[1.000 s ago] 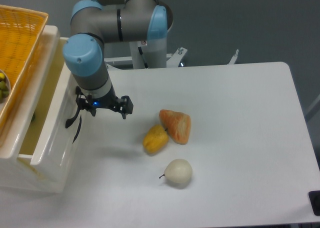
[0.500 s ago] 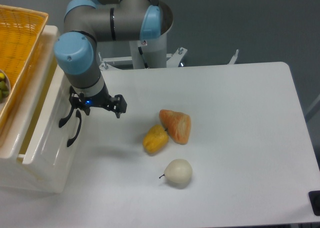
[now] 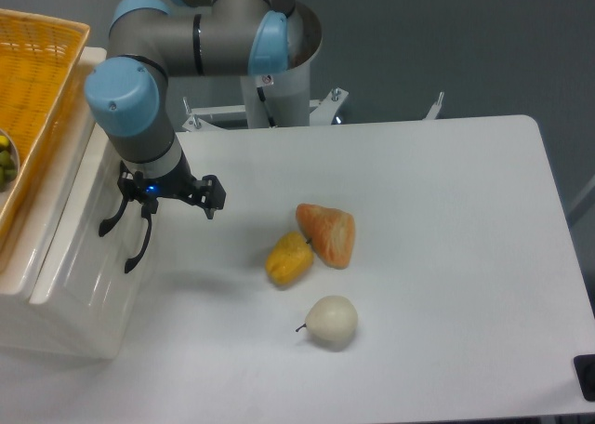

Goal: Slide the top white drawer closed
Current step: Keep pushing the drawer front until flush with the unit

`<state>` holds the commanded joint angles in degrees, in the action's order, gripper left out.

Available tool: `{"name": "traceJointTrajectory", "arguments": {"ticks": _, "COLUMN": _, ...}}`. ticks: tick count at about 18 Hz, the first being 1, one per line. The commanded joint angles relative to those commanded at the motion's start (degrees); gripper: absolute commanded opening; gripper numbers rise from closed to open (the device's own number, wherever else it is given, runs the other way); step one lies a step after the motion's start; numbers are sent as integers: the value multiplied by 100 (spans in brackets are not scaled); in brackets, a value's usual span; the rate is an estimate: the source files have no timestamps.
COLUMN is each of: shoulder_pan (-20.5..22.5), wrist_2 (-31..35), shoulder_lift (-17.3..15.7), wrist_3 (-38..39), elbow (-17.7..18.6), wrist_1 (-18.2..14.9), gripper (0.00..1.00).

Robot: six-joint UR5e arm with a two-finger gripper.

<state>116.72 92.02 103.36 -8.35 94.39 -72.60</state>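
Observation:
The top white drawer [image 3: 72,257] sits at the left, its front almost flush with the white cabinet; only a thin gap shows along its top edge. Its curved black handle [image 3: 110,216] is just left of my gripper [image 3: 149,199]. The gripper points down and presses against the drawer front by the handle. Its fingers are wide open. The lower drawer's black handle [image 3: 139,245] shows just below.
An orange woven basket [image 3: 33,89] with green fruit rests on top of the cabinet. On the table [image 3: 446,257] lie an orange-red piece [image 3: 327,233], a yellow piece [image 3: 289,258] touching it, and a pale pear [image 3: 332,321].
My gripper moved left against the drawer front. The top drawer slid into the cabinet and the yellow interior that showed before is now almost fully covered.

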Motion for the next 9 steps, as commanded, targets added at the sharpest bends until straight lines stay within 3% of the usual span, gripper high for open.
{"name": "traceJointTrajectory", "arguments": {"ticks": 9, "shoulder_pan": -35, "wrist_2": -9, "shoulder_lift": -17, "wrist_3": 0, "elbow": 0, "wrist_1": -9, "gripper": 100}}
